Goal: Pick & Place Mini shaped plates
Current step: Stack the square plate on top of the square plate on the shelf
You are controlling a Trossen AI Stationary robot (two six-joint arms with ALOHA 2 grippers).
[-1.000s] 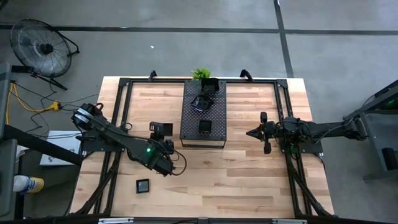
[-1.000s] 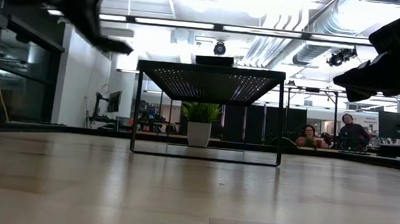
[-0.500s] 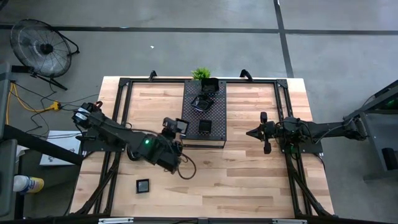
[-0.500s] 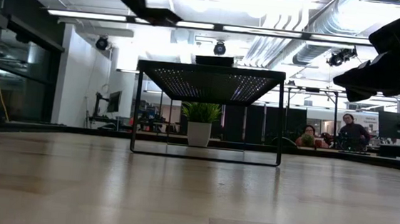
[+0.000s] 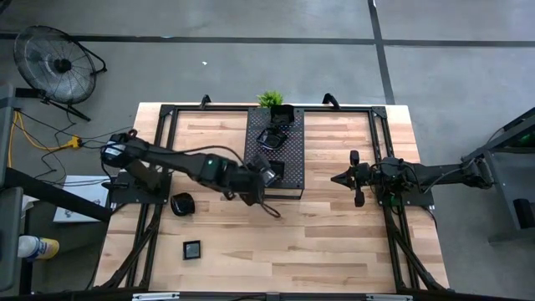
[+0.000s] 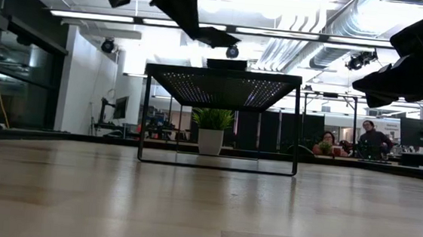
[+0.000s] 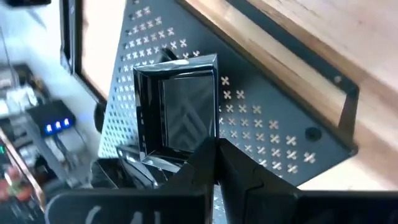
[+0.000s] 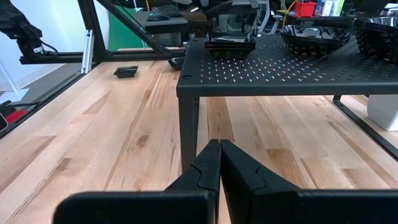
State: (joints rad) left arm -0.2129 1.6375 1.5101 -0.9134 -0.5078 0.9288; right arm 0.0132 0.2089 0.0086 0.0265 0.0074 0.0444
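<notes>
The left gripper (image 5: 266,173) is held over the near left corner of the perforated tray (image 5: 288,142), raised above its surface, as is seen in the low view, where the gripper (image 6: 216,37) hangs just higher than the tray top (image 6: 224,75). In the left wrist view its 2 fingers (image 7: 239,180) are seen closed on the rim of a square plate (image 7: 177,112) that is held in the air above the tray.

Another square plate lies on the near part of the tray. Further back on the tray a wavy-rimmed plate (image 5: 272,137) and another dish (image 5: 282,114) at the far end are found (their exact shapes cannot be told from above). 1 more square plate (image 5: 193,249) rests on the wooden table (image 5: 334,234) near the front left, well apart from the tray, and a rounded plate (image 5: 181,203) lies on the table under the left arm.

The right gripper (image 5: 354,178) is parked to the right of the tray, apart from it, its fingers (image 8: 239,171) closed and empty. A small green plant (image 5: 270,99) stands at the tray's far end.
</notes>
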